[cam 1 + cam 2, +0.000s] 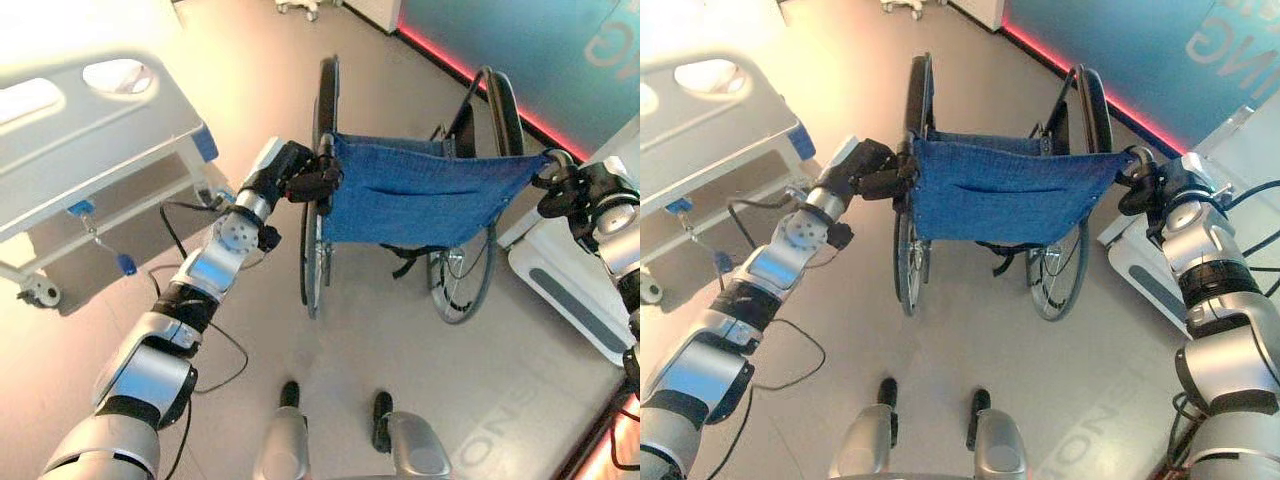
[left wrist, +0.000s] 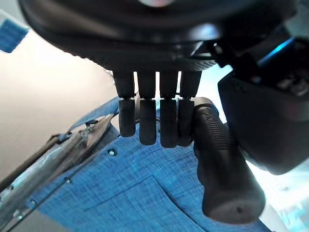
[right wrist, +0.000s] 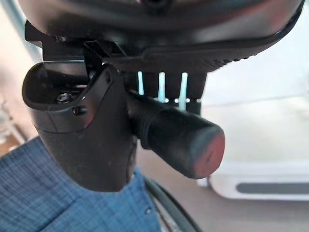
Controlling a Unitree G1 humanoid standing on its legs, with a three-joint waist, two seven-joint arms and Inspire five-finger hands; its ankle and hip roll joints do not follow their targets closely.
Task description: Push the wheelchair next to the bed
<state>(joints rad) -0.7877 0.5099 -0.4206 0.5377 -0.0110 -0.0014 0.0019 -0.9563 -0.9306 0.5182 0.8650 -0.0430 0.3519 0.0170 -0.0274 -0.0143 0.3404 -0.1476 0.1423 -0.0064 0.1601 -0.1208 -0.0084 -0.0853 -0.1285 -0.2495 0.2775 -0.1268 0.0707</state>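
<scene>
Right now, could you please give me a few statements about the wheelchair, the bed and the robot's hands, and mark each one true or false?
1. The left hand is curled round the wheelchair's left push handle. True.
2. The right hand hangs free, away from the wheelchair. False: it is closed round the right push handle.
3. The bed stands to the robot's left of the wheelchair. True.
4. The wheelchair's backrest is red cloth. False: it is blue cloth.
5. The wheelchair already touches the bed. False: bare floor shows between them.
</scene>
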